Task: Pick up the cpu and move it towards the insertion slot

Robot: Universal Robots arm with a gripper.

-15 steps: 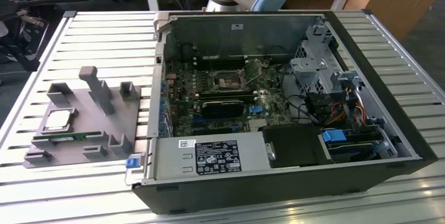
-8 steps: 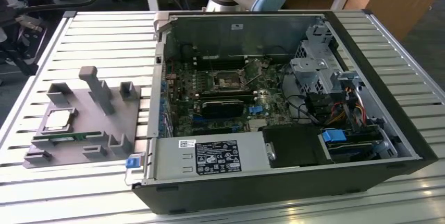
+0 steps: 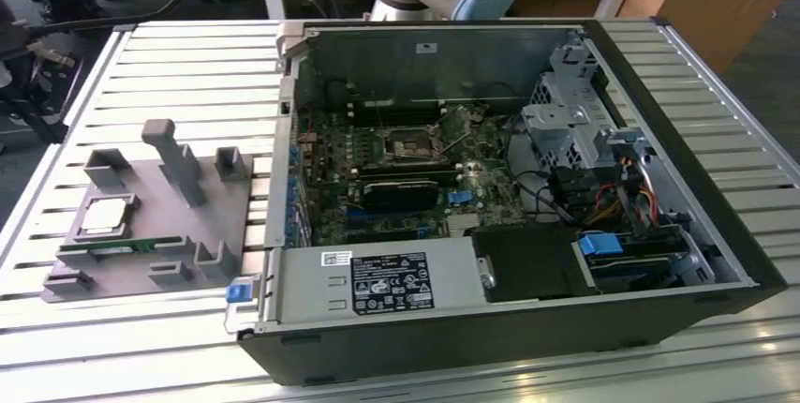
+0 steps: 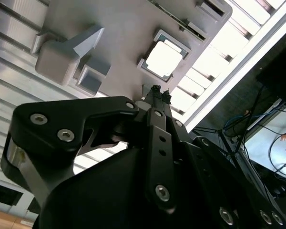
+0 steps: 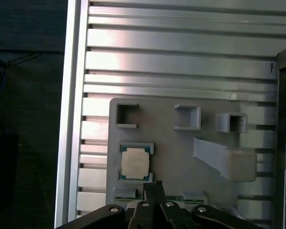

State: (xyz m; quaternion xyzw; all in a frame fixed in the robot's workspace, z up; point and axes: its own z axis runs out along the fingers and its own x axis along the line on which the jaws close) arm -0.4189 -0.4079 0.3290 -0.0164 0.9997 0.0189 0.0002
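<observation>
Approach step: the hand (image 5: 153,186), clenched and empty, hovers near the ungrasped cpu (image 5: 135,161), which lies at eight o'clock from the insertion slot (image 3: 410,145) in the exterior view; a grasp needs the hand opened.

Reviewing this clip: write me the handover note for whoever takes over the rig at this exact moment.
Gripper: shut, holding nothing, above the grey holder tray. In both wrist views its tips are near the cpu but not touching it.
The cpu lies flat in its recess on the tray, outside the computer case.
Insertion slot: on the board inside the open case, across from the tray.
Done: the gripper is positioned over the tray.
Left: the cpu is not yet picked up or moved towards the slot.
</observation>
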